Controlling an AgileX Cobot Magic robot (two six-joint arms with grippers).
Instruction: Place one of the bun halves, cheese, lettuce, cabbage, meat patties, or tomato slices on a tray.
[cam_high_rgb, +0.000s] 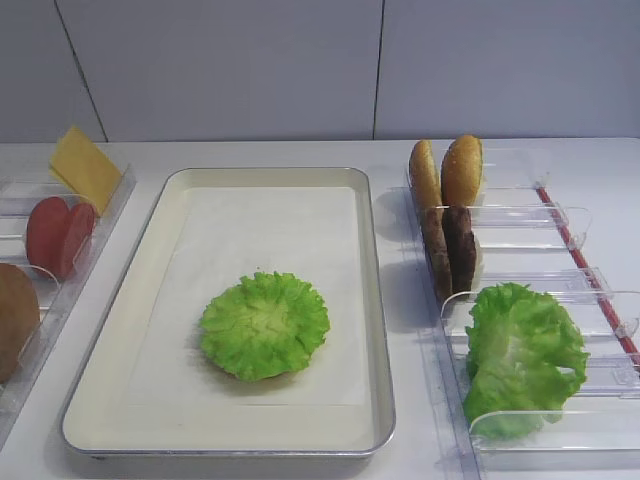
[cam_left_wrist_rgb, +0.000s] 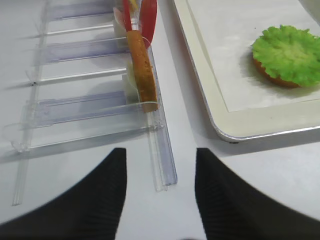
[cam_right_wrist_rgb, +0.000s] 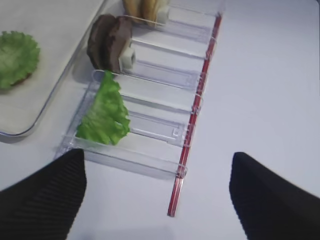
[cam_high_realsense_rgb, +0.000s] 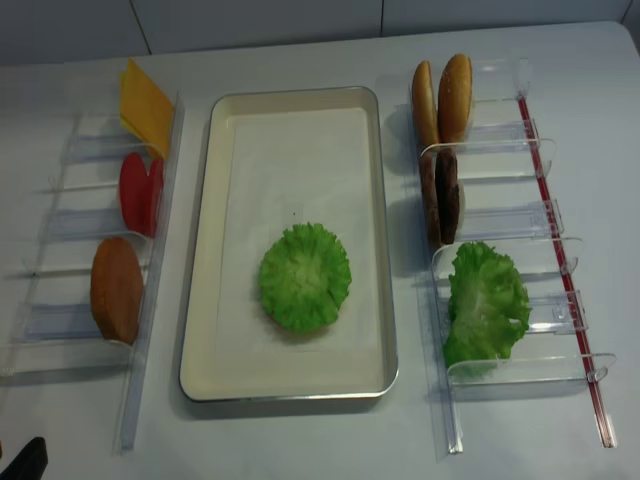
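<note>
We see the white bench (cam_high_realsense_rgb: 330, 440) carrying everything, and at its middle the tray (cam_high_realsense_rgb: 195, 330) with its white paper liner (cam_high_realsense_rgb: 300, 170). On either side stand clear plastic racks, the left rack (cam_high_realsense_rgb: 60, 330) and the right rack (cam_high_realsense_rgb: 520, 375). In the right rack's nearest slot sits a big clump of green leaves (cam_high_realsense_rgb: 483, 303). On the liner, toward the tray's near end, the lettuce (cam_high_realsense_rgb: 304, 277) lies flat, and from the left wrist view we make out a brown bun edge under it. Two bun halves (cam_high_realsense_rgb: 444, 97) stand on edge in the right rack's far slot, and another bun half (cam_high_realsense_rgb: 116, 289) stands in the left rack's near slot. The meat patties (cam_high_realsense_rgb: 440, 196) stand upright together behind the clump. The cheese (cam_high_realsense_rgb: 145, 103) leans at the left rack's far end, with the tomato slices (cam_high_realsense_rgb: 141, 193) just in front of it. Our right fingers (cam_right_wrist_rgb: 47, 197) stand wide apart over bare bench, holding nothing. Our left fingers (cam_left_wrist_rgb: 80, 200) are also apart, empty, near the left rack's end.
</note>
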